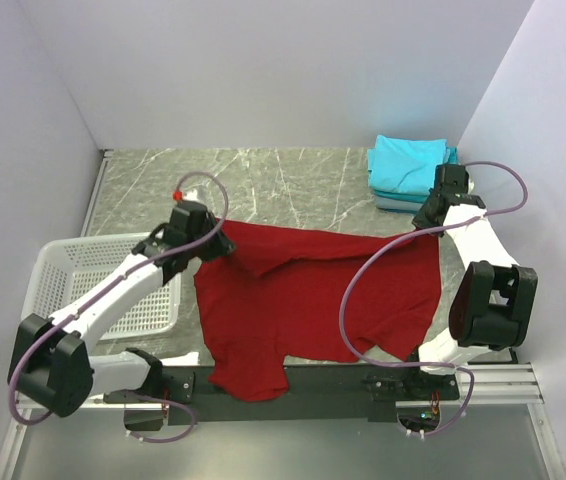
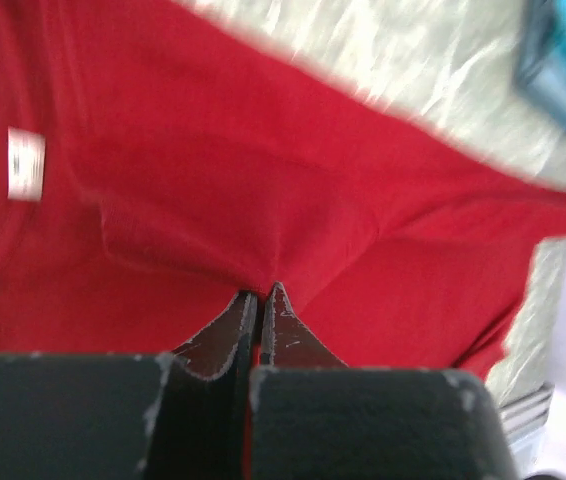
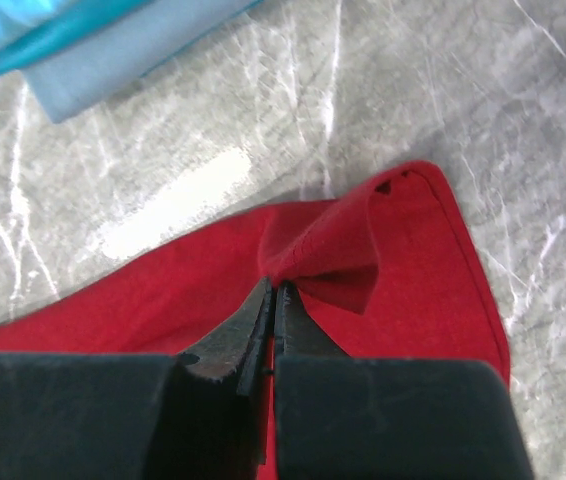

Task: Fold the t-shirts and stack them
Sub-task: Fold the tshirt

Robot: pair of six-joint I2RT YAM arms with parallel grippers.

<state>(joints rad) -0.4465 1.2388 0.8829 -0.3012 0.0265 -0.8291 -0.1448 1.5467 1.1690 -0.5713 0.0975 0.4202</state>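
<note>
A deep red t-shirt (image 1: 313,300) lies spread across the middle of the table, its lower part hanging over the near edge. My left gripper (image 1: 215,243) is shut on the shirt's far left edge; in the left wrist view the gripper (image 2: 261,292) pinches a fold of red cloth (image 2: 263,180), with the white neck label (image 2: 25,163) at left. My right gripper (image 1: 431,226) is shut on the shirt's far right corner; in the right wrist view the gripper (image 3: 275,290) holds a bunched fold (image 3: 333,250). Folded turquoise and grey-blue t-shirts (image 1: 410,170) are stacked at the far right.
A white lattice basket (image 1: 93,285) stands at the left, under my left arm. The marble table top (image 1: 293,185) shows bare beyond the shirt. White walls enclose the back and sides. The folded stack also shows in the right wrist view (image 3: 93,50).
</note>
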